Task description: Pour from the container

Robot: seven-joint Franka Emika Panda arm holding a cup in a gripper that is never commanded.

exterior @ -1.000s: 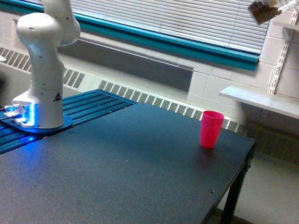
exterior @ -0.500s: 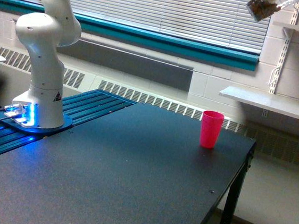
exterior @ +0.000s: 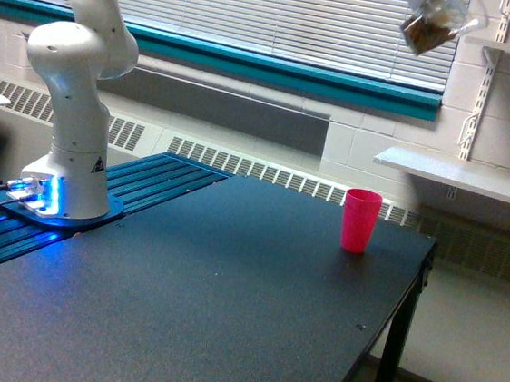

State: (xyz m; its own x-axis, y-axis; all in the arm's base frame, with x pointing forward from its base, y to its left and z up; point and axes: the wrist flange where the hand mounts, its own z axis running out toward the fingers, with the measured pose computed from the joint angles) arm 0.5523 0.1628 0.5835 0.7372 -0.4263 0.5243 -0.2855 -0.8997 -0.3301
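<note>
The container (exterior: pixel 429 27), a small clear cup with brown granular bits in its lower end, hangs tilted high in the air at the top of the exterior view, in front of the window blinds. It is well above the pink-red cup (exterior: pixel 360 220) and a little to that view's right of it. The pink-red cup stands upright near the table's far right corner. My gripper holds the container from above, but its fingers are cut off by the top edge of the picture. No bits are falling.
The arm's white base (exterior: pixel 69 135) stands on a blue-lit plate at the exterior view's left. The black table (exterior: pixel 224 315) ends at an edge on the right, close to the pink-red cup. Wall shelves (exterior: pixel 462 176) sit behind the table's right side.
The container has shifted towards the exterior view's left and slightly down, staying tilted. The pink-red cup has not moved.
</note>
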